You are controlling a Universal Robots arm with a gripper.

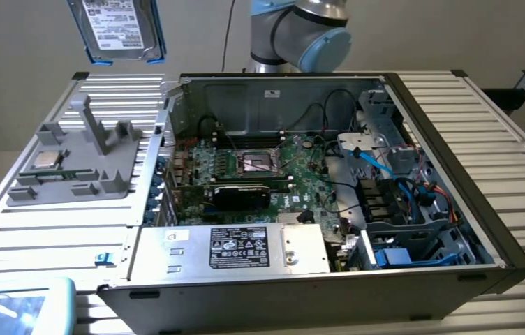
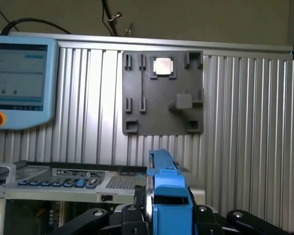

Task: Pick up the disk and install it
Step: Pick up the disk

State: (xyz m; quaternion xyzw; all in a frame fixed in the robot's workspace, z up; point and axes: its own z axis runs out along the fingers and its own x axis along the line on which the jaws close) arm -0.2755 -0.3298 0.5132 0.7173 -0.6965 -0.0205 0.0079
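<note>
pickup done: disk point(image 1: 116, 28) clear of counter point(image 1: 486, 125), gripped edge-on in tool point(image 2: 169, 218), jaws closed on blue carrier. disk hangs high above grey fixture tray point(image 1: 72, 143), toward exterior view's left of open computer case point(image 1: 243, 91). not in case; installation outstanding.

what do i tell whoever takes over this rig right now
Gripper: jaws closed on the disk, gripping it edge-on by its blue carrier.
Disk: lifted clear in the air, off to the exterior view's left of the open computer case, above the area of the grey fixture on the table.
Done: the pick-up, as the disk is off the table and held.
Left: the install, as the disk is not in the case yet.
</note>
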